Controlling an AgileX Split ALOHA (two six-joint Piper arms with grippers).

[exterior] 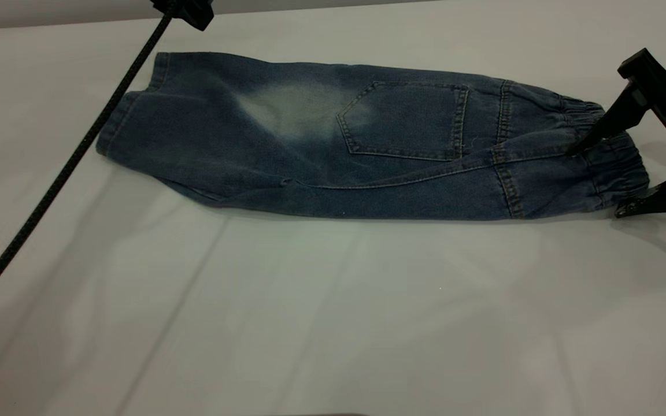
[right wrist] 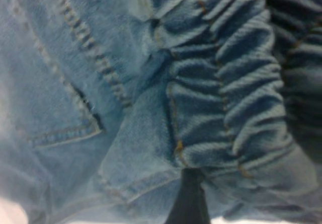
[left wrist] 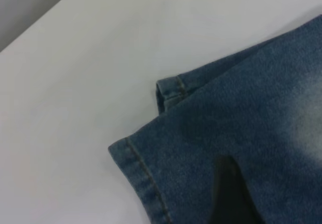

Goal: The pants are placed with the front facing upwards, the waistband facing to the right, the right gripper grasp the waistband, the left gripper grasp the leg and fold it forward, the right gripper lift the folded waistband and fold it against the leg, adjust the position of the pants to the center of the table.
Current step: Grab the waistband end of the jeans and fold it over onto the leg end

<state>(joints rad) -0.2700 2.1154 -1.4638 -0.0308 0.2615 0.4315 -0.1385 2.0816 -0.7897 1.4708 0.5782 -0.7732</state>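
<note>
The pants (exterior: 362, 138) lie folded lengthwise across the far part of the table (exterior: 333, 318), back pocket (exterior: 405, 121) up, hems left. The right gripper (exterior: 602, 176) straddles the waistband (exterior: 610, 162) at the right end, fingers spread (apparently ready to lift it toward the legs). I cannot tell how the left gripper's fingers stand above the hems (left wrist: 146, 178).

— Any writing you can read from where you are?
— None. I see no word, number, brand or sign on the pants (exterior: 367, 138), on the table (exterior: 333, 312), or on my own right gripper (exterior: 605, 173).
</note>
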